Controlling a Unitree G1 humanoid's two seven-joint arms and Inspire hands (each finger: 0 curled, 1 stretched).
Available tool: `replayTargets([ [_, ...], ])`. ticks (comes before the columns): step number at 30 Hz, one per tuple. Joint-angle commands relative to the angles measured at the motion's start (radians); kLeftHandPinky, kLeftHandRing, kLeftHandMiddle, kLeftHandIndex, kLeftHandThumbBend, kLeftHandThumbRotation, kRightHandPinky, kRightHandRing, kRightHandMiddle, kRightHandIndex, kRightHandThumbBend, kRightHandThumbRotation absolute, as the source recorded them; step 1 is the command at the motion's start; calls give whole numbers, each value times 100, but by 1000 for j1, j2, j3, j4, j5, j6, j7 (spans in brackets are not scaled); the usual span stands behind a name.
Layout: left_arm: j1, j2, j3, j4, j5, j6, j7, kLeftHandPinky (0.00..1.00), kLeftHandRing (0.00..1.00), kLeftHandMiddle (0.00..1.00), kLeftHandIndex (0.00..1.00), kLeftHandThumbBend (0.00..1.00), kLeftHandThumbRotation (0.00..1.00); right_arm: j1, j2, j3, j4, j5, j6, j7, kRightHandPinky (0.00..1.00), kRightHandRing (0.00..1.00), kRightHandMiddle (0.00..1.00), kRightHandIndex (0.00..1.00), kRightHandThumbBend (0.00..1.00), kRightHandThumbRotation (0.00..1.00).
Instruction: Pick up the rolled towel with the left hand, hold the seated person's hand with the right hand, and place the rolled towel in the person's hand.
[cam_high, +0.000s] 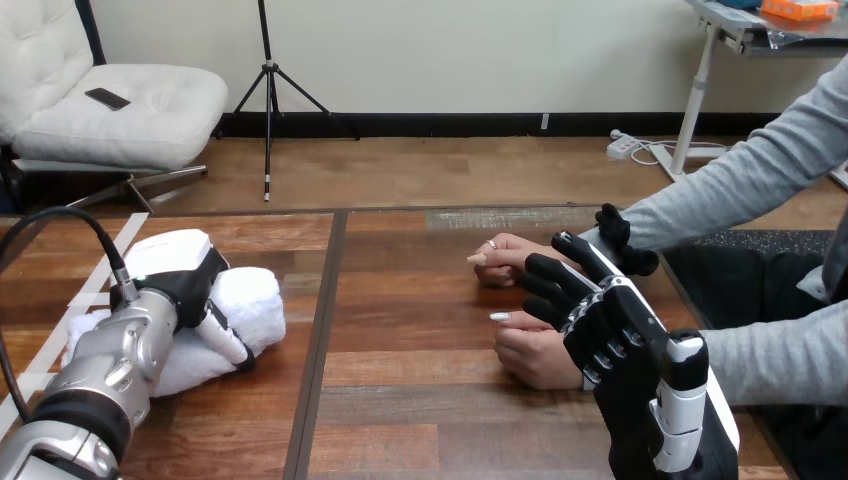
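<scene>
A white rolled towel (252, 303) lies on the wooden table (420, 400) at the left. My left hand (180, 280) sits on top of it, thumb on the roll's near side, fingers hidden beyond it. At the right, the person's two hands rest on the table: the farther one (505, 256) and the nearer one (535, 352). My right hand (610, 325) reaches in over them with its fingers (548, 280) stretched out fairly straight between the two. Its thumb (618, 236) lies by the nearer hand's forearm. I cannot tell whether it touches either hand.
The person's grey sleeves (740, 180) come in from the right edge. A dark seam (322, 330) runs down the table between the towel and the person's hands. White tape strips (90, 290) mark the table's left part.
</scene>
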Motion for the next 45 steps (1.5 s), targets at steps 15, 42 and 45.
replayTargets([
  [15,32,32,97,-121,-92,-163,131,35,42,48,46,71,0,-49,15,-2,-25,-18,-22,-11,83,85,84,88,89,100],
  [42,265,-9,321,-494,-338,-333,147,34,37,44,44,64,0,-52,10,-8,-13,-18,-11,-14,83,85,84,88,87,100],
  [45,296,-23,342,-549,-364,-333,143,33,36,43,44,63,0,-51,8,-8,-14,-18,-7,-14,84,85,84,88,88,100],
])
